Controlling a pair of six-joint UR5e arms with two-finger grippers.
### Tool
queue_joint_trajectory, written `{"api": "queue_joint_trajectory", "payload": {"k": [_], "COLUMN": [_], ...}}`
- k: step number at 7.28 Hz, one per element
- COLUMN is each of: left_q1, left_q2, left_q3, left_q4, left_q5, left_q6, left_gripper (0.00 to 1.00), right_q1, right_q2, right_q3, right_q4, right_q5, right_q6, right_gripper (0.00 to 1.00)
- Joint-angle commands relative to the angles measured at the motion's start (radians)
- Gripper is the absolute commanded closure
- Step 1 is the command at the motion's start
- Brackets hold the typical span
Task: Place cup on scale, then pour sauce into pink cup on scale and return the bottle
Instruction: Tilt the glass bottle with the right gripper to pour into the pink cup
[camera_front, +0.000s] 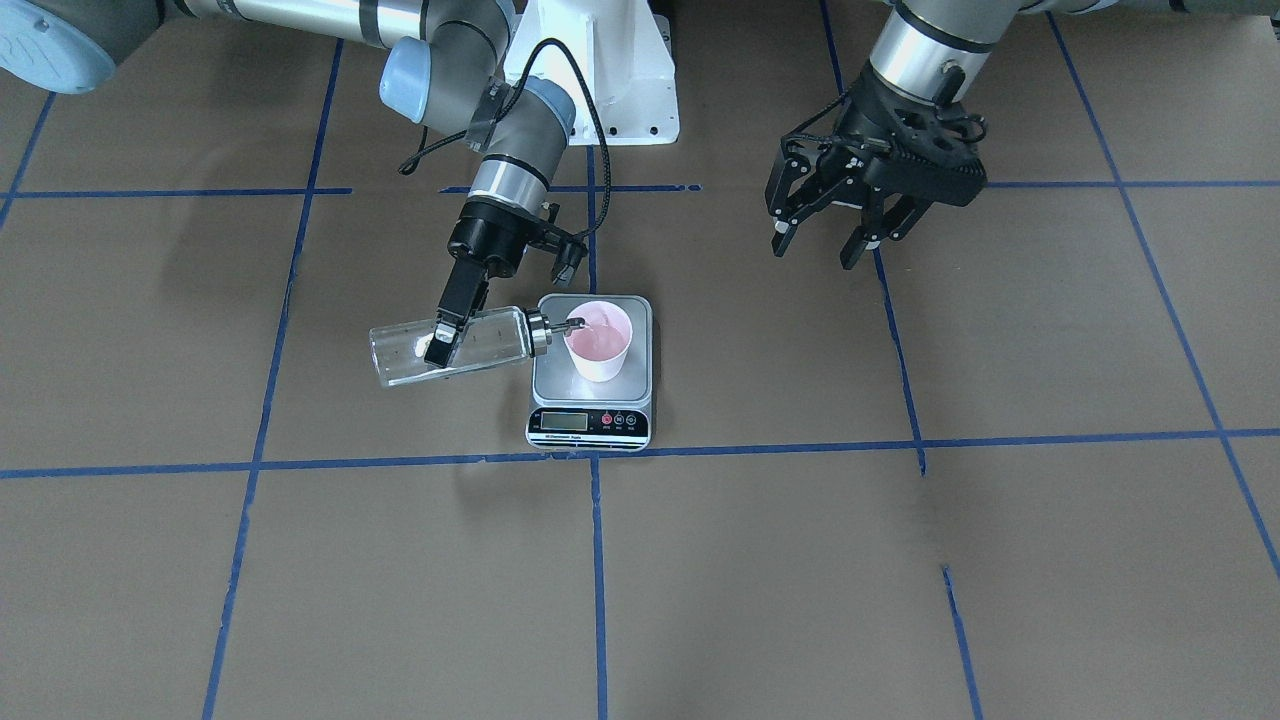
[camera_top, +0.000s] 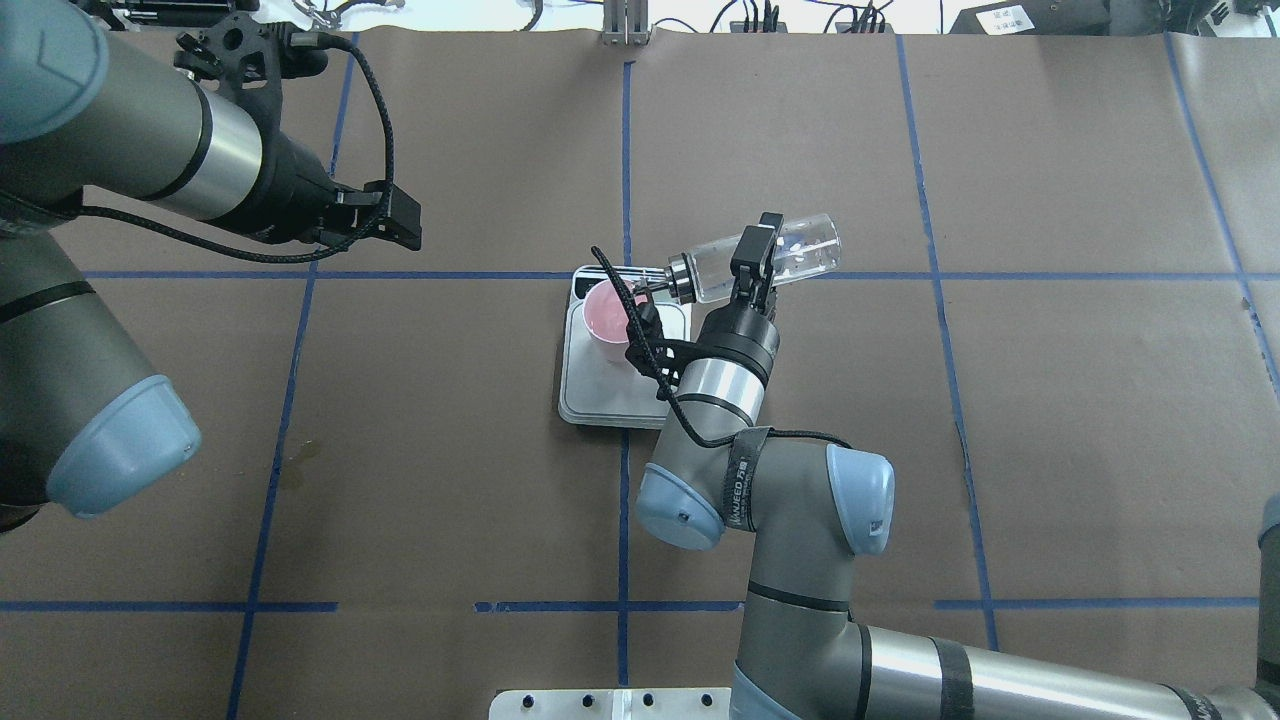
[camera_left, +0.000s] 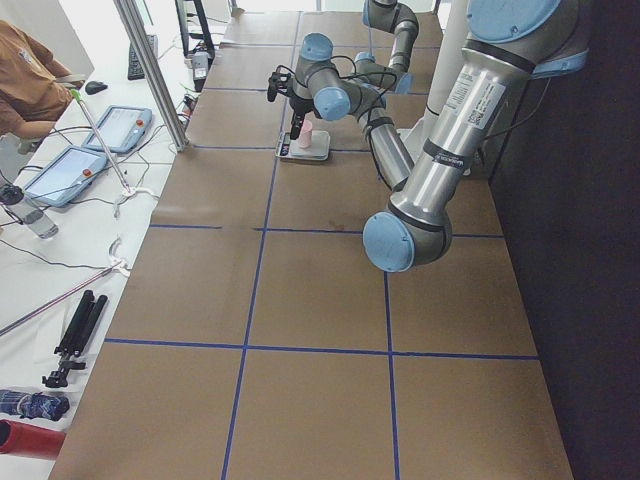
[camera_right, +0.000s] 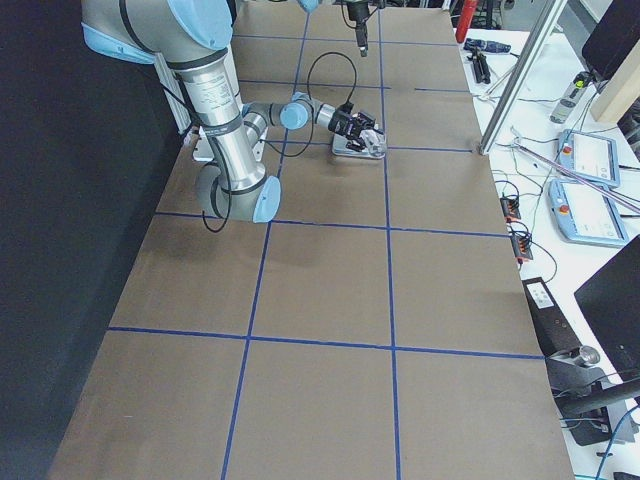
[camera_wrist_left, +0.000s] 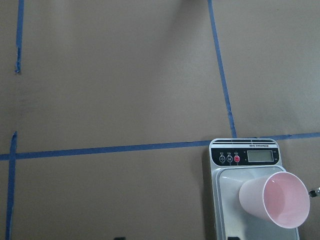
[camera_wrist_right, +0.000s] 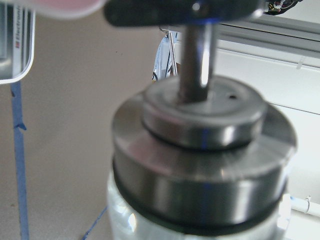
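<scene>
The right gripper (camera_front: 440, 342) clamps the bottle (camera_front: 492, 340), tipped nearly level at nine o'clock of the cup (camera_front: 598, 345) on the scale (camera_front: 590, 421), spout over its rim. A slow tilt, spout centred, should avoid spills. The left gripper (camera_front: 822, 250) hangs spread at two o'clock.
</scene>
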Motion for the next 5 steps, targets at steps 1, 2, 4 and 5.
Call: {"api": "queue_joint_trajectory", "payload": {"k": [1, 2, 4, 5], "left_q1": [0.002, 0.002, 0.002, 0.002], "left_q2": [-0.001, -0.001, -0.001, 0.001], "left_q3": [0.000, 0.000, 0.000, 0.000], "left_q4": [0.000, 0.000, 0.000, 0.000], "left_q5": [0.000, 0.000, 0.000, -0.018], "left_q6": [-0.002, -0.002, -0.002, -0.002], "left_gripper": [0.26, 0.26, 0.26, 0.26], "right_q1": [0.000, 0.002, 0.003, 0.005], "right_q2": [0.000, -0.001, -0.001, 0.000], "right_q3": [-0.001, -0.001, -0.001, 0.001], "right_q4": [-0.001, -0.001, -0.001, -0.001], "right_q5": [-0.033, -0.043, -0.050, -0.050], "right_q6": [-0.068, -0.094, -0.131, -0.145], "right_gripper": [1.00, 1.00, 1.00, 1.00]}}
